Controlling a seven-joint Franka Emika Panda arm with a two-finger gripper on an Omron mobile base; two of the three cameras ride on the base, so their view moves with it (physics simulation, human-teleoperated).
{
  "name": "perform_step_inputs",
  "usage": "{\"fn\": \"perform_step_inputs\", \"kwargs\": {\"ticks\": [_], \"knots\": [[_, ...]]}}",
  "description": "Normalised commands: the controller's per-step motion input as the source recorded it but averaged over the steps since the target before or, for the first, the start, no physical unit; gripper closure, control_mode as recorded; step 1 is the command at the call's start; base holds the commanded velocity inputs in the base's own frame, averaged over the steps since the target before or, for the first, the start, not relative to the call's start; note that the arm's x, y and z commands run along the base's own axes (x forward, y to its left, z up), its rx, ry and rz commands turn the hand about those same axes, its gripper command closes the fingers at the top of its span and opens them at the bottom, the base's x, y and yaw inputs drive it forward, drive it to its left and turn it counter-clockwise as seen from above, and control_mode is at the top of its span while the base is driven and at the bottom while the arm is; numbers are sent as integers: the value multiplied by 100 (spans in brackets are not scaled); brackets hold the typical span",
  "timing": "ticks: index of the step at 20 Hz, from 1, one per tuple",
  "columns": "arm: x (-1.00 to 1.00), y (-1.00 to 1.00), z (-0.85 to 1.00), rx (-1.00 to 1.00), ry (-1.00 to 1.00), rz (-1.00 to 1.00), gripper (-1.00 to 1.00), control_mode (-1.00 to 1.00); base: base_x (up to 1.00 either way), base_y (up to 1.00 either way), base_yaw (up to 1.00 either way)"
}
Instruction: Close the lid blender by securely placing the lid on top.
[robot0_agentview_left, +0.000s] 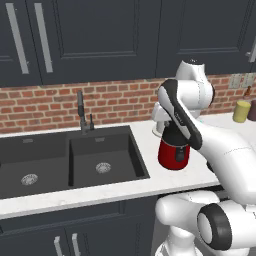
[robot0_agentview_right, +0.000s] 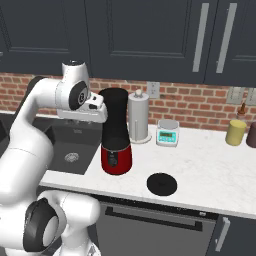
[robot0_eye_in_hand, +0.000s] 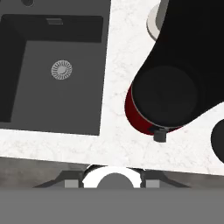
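Left base view: my arm crossed in front of the blender (robot0_agentview_left: 173, 152), hiding the jar; the red base stood on the counter (robot0_agentview_left: 150, 150) just right of the sink (robot0_agentview_left: 70, 160), near the front edge
Right base view: the blender (robot0_agentview_right: 116, 135) stood upright, jar open at the top, long axis vertical; my hand sat high beside the jar's upper left, touching or nearly so, I could not tell which
Lid: the flat black disc (robot0_agentview_right: 161, 184) lay on the counter's front edge, to the right of the blender and well below my hand
Relation for the move: I judged I had to swing right and down, past the jar, to reach the lid
Hand view: looked straight down; blender (robot0_eye_in_hand: 168, 94) at right, sink (robot0_eye_in_hand: 52, 70) at left, a dark arc at the right edge probably the lid
Claw: both fingertips seen at the bottom of the hand view, wide apart, so it was open and held nothing
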Motion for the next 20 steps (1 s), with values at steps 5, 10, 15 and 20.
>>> {"fn": "perform_step_inputs", "kwargs": {"ticks": [5, 10, 15, 20], "knots": [[18, 0, 0, 0, 9, 0, -100, -100, 0, 0, 0], [0, 0, 0, 0, 1, 0, -100, -100, 0, 0, 0], [0, 0, 0, 0, 0, 0, -100, -100, 0, 0, 0], [-18, -4, 0, 3, -1, 0, -100, -100, 0, 0, 0]]}}
